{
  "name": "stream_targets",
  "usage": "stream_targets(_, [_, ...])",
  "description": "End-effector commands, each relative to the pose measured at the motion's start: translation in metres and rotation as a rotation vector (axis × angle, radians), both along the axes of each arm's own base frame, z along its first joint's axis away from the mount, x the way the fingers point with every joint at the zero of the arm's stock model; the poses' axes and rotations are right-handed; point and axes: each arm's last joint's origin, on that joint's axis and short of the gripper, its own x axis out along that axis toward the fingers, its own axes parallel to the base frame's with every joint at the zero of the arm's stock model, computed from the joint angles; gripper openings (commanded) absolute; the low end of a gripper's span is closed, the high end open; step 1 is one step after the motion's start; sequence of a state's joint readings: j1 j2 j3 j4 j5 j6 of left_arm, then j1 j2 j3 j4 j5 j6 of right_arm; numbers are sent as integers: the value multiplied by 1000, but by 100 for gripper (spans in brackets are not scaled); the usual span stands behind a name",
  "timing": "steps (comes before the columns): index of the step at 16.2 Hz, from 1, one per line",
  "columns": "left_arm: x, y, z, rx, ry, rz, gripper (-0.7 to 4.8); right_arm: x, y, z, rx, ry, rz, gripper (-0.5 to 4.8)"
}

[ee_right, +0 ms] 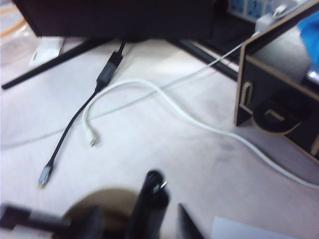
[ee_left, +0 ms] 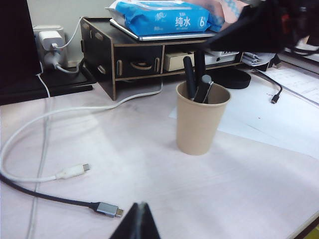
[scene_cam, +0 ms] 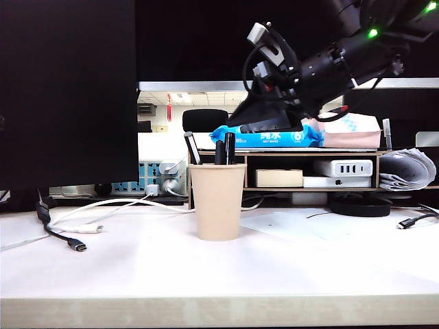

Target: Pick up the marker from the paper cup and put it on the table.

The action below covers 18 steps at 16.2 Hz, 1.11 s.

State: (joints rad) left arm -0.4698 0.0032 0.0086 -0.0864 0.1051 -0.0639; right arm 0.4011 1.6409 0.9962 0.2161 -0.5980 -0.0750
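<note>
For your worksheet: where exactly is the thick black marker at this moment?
In the exterior view the marker stands upright in the paper cup near the table's middle, beside two other pens, just below and left of the right gripper.

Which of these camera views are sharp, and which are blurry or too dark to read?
Exterior view: sharp on the paper cup and table, right end effector a dark silhouette. Left wrist view: clear, evenly lit, left end effector barely in frame. Right wrist view: motion-blurred; marker soft and dark.
</note>
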Motion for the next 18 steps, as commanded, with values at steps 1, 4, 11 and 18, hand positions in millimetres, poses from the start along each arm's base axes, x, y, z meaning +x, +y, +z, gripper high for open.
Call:
stream_targets(1, [0, 0, 2, -3, -14, -5, -5, 8, 4, 2, 37, 19, -17, 301])
stream_targets(4, [0, 0, 2, -3, -14, -5, -5, 7, 5, 2, 36, 21, -14, 273])
stream_targets(11, [0, 0, 2, -4, -15, -6, -5, 10, 7, -6, 24, 50, -30, 238])
stream_targets(18, [0, 0, 2, -3, -14, -6, -5, 10, 10, -10, 27, 70, -26, 196])
